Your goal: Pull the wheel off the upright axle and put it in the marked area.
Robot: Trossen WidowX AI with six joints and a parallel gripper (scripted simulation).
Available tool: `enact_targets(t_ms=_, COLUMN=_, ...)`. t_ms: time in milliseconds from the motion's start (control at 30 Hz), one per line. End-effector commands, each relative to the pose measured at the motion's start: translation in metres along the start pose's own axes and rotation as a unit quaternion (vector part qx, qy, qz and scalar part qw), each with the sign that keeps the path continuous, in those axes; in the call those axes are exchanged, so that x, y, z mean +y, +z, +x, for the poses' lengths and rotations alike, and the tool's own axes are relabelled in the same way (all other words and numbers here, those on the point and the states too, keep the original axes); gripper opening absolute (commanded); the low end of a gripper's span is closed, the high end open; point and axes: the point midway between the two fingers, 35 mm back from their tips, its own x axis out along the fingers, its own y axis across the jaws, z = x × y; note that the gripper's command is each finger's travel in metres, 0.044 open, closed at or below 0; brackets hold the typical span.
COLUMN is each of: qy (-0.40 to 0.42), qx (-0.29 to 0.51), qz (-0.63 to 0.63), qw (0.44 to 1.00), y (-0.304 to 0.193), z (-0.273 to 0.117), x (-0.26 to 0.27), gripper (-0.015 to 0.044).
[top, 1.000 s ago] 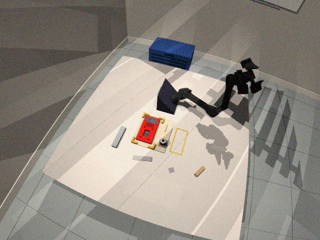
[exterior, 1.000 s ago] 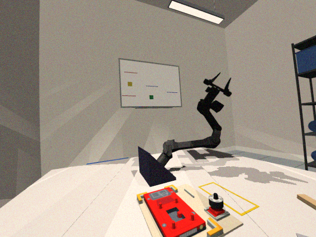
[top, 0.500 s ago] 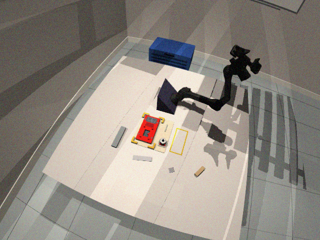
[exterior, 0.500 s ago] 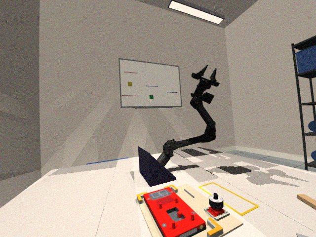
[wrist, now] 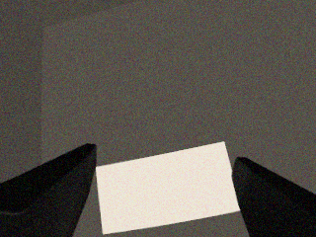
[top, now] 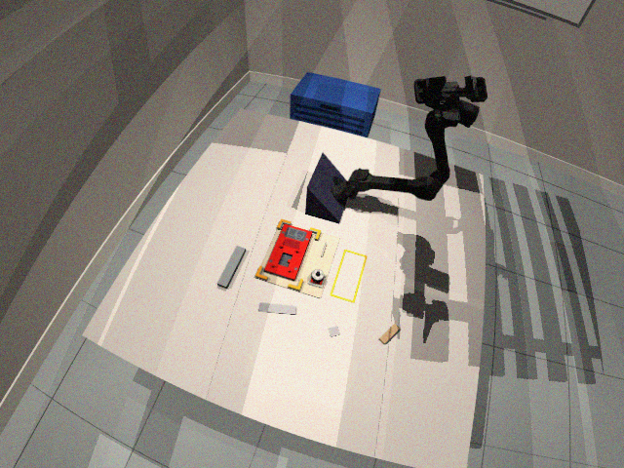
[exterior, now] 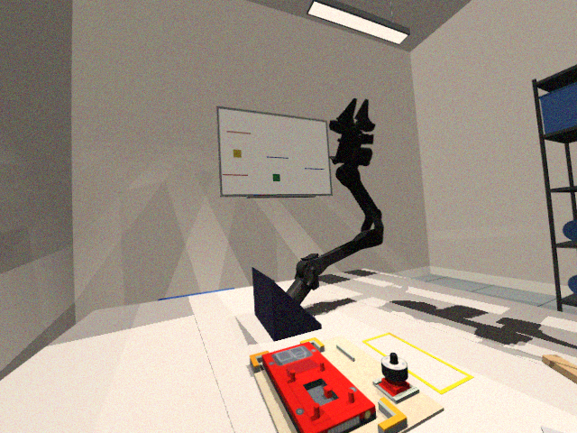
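The wheel (top: 315, 271) (exterior: 394, 371), black with a white top face, sits on the upright axle (exterior: 393, 357), whose dark tip stands out above it. Below it is a small red block on the beige board (top: 329, 252) (exterior: 431, 409). The marked area (top: 342, 298) (exterior: 457, 384) is a yellow outline on the table beside the board. My gripper (exterior: 361, 100) (wrist: 166, 161) is open and empty, high above the table and well away from the wheel, with its fingers pointing up. The wrist view shows neither wheel nor marked area.
A red housing (top: 290, 252) (exterior: 316, 386) lies on the board between orange corner brackets. A dark wedge (top: 325, 193) (exterior: 281, 312) stands by the arm's base. Grey bars (top: 231, 266) (top: 277, 308) and a wooden block (top: 389, 334) (exterior: 561, 367) lie on the table.
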Motion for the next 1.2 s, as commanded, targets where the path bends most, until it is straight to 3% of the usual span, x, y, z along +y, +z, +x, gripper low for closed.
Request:
enact_targets(t_ms=0, qy=0.043, qx=-0.012, qz=0.090, qw=0.995, y=-0.001, z=0.019, x=0.038, gripper=0.0300)
enact_targets(t_ms=267, qy=0.134, qx=-0.040, qz=0.240, qw=0.961, y=0.019, z=0.048, x=0.110, gripper=0.0300)
enact_targets(t_ms=567, qy=0.251, qx=-0.064, qz=0.388, qw=0.884, y=0.066, z=0.068, x=0.190, gripper=0.0300)
enact_targets(t_ms=867, qy=0.386, qx=-0.069, qz=0.501, qw=0.771, y=0.135, z=0.069, x=0.264, gripper=0.0300)
enact_targets(t_ms=1167, qy=0.543, qx=-0.053, qz=0.561, qw=0.623, y=0.219, z=0.041, x=0.331, gripper=0.0300)
